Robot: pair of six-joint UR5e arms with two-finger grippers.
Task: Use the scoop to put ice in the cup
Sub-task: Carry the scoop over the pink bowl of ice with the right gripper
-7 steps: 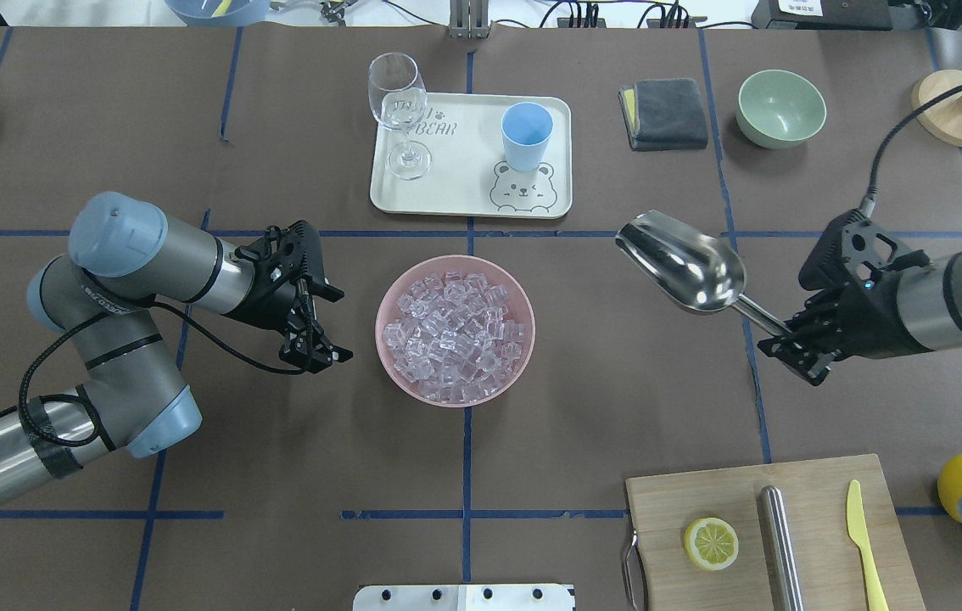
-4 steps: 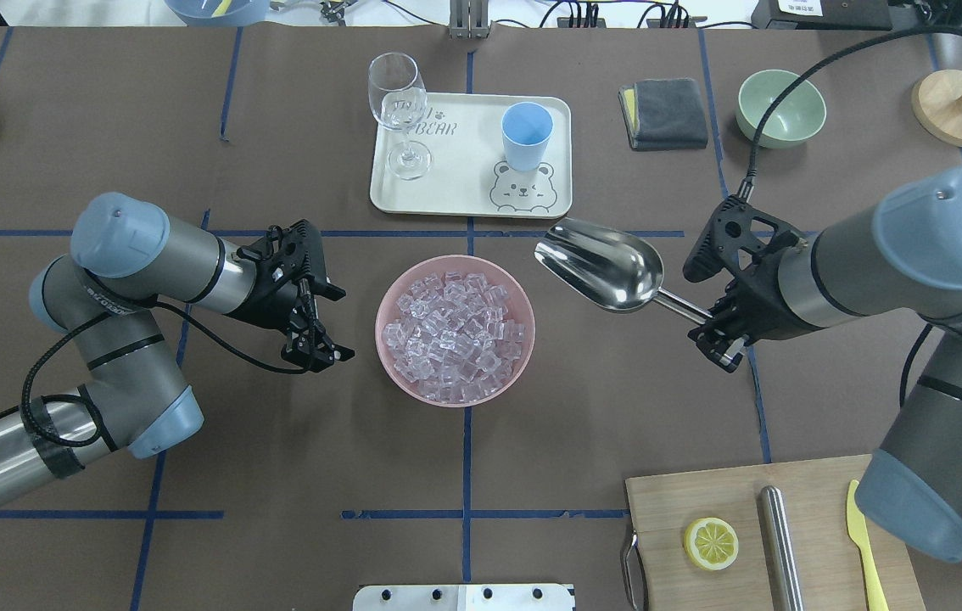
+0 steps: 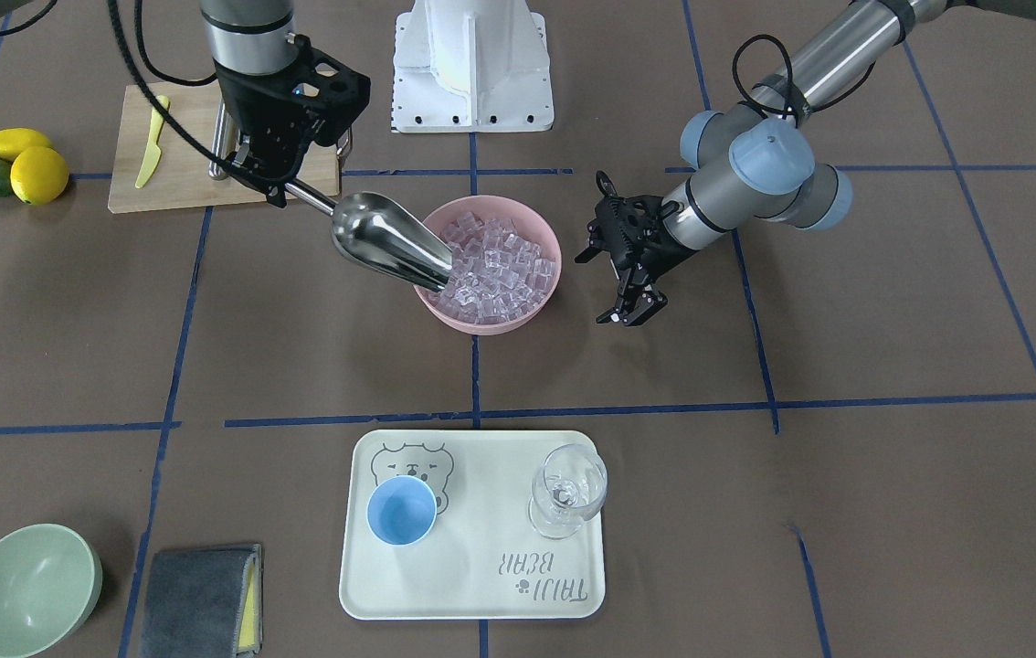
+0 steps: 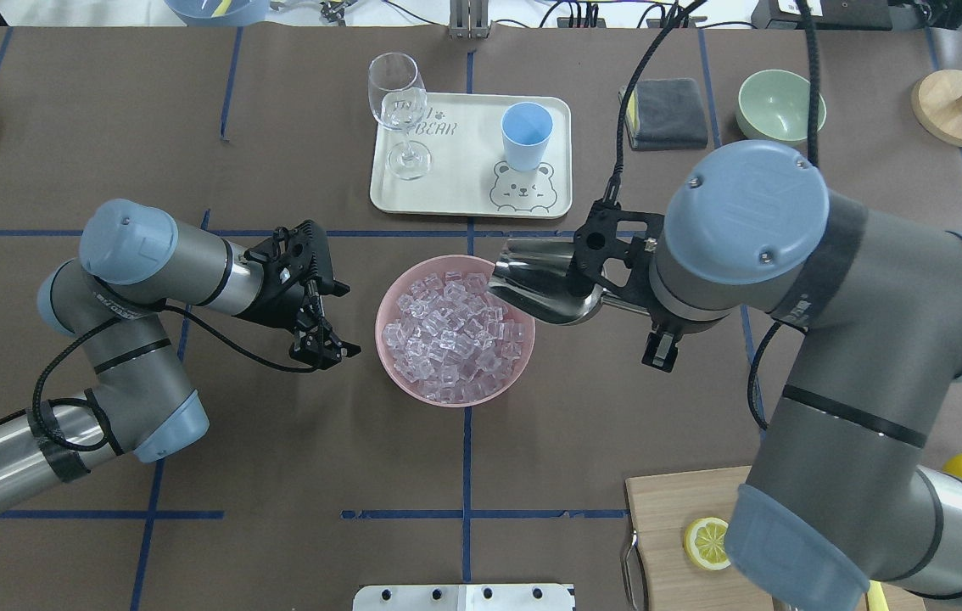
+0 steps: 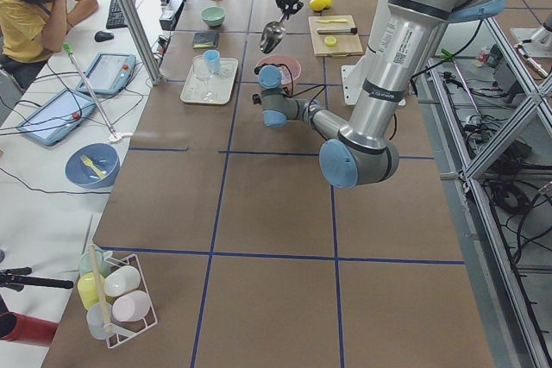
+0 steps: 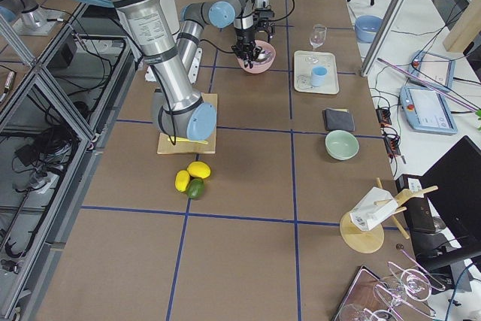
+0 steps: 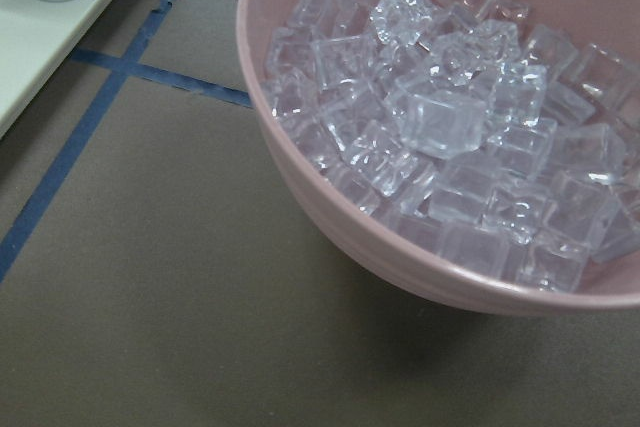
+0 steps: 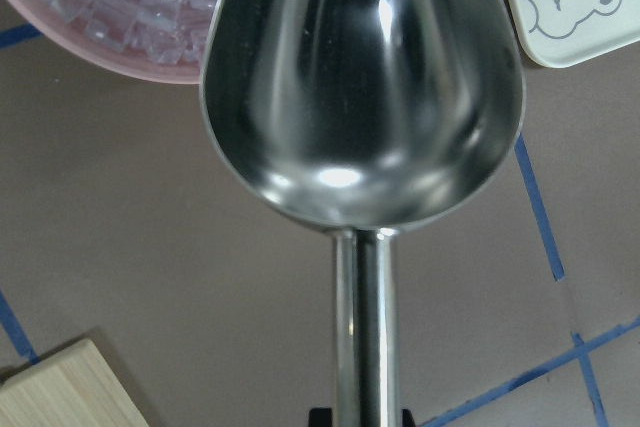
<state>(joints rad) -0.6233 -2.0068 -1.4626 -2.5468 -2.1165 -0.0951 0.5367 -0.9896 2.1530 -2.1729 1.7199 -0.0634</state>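
Steel scoop empty in wrist view, lip over ice; right tool clamps handle; left tool splayed.

Wine glass upright on bear tray; green bowl beside grey cloth.

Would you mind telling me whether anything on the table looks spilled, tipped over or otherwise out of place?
Nothing stands out. The ice all sits inside the pink bowl, none spilled beside it. The cup and wine glass stand upright on the tray, and the empty scoop is held in the right gripper.
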